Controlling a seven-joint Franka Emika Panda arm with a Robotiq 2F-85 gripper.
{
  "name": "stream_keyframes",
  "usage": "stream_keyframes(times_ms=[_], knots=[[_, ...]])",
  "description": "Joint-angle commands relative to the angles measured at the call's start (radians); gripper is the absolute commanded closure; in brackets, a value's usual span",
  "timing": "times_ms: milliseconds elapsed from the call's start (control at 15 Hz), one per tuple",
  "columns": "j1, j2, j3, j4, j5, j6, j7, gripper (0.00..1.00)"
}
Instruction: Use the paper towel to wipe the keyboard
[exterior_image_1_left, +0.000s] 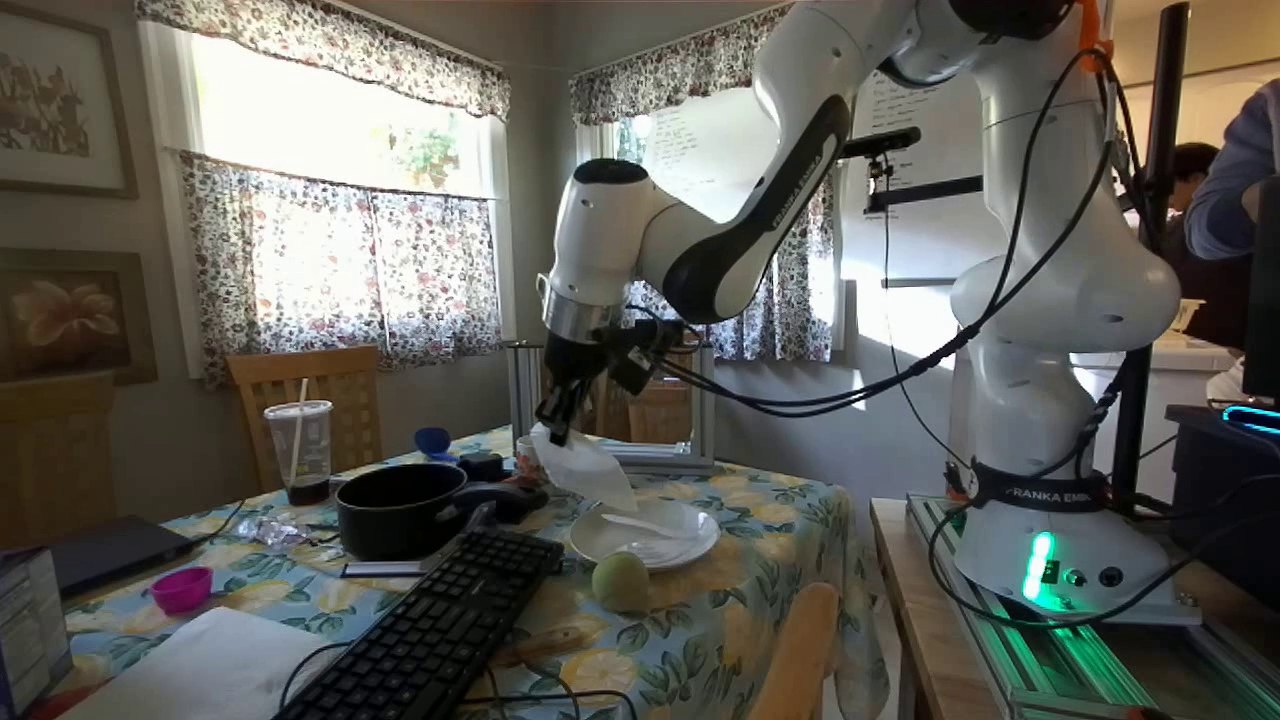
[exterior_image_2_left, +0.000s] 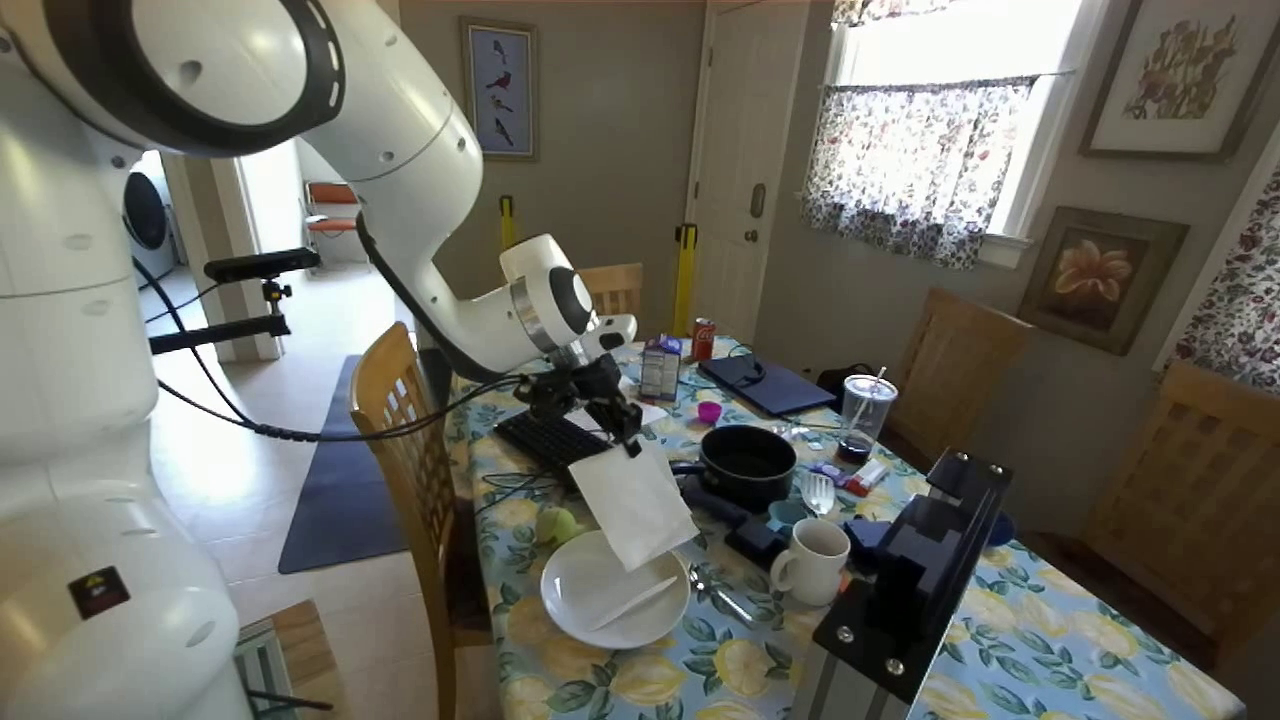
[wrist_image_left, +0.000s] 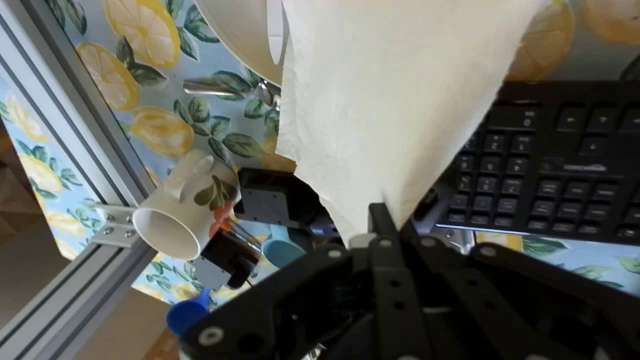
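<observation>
The white paper towel hangs from my gripper in all views: in both exterior views and in the wrist view. My gripper is shut on one end of it, above the table; the fingertips also show in an exterior view and the wrist view. The towel's lower end hangs over the white plate. The black keyboard lies flat on the table, apart from the towel; it also shows in an exterior view, partly behind the arm, and at the right of the wrist view.
Near the keyboard are a black pot, a green-yellow ball-shaped fruit, the white plate with a white knife, and a white sheet. A mug and a metal frame stand nearby. A lidded cup stands farther off.
</observation>
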Motion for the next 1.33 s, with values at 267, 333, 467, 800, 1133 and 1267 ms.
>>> stream_keyframes(times_ms=[267, 333, 467, 800, 1133, 1267], knots=[[-0.005, 0.078, 0.099, 0.155, -0.142, -0.024, 0.003, 1.00], [-0.004, 0.092, 0.103, 0.168, -0.162, -0.012, 0.010, 1.00], [0.001, 0.129, 0.108, 0.195, -0.186, 0.024, 0.015, 1.00], [0.029, 0.246, 0.108, 0.259, -0.198, 0.117, 0.050, 1.00], [0.049, 0.347, 0.117, 0.297, -0.171, 0.178, 0.073, 1.00], [0.050, 0.379, 0.117, 0.302, -0.180, 0.238, 0.074, 1.00]])
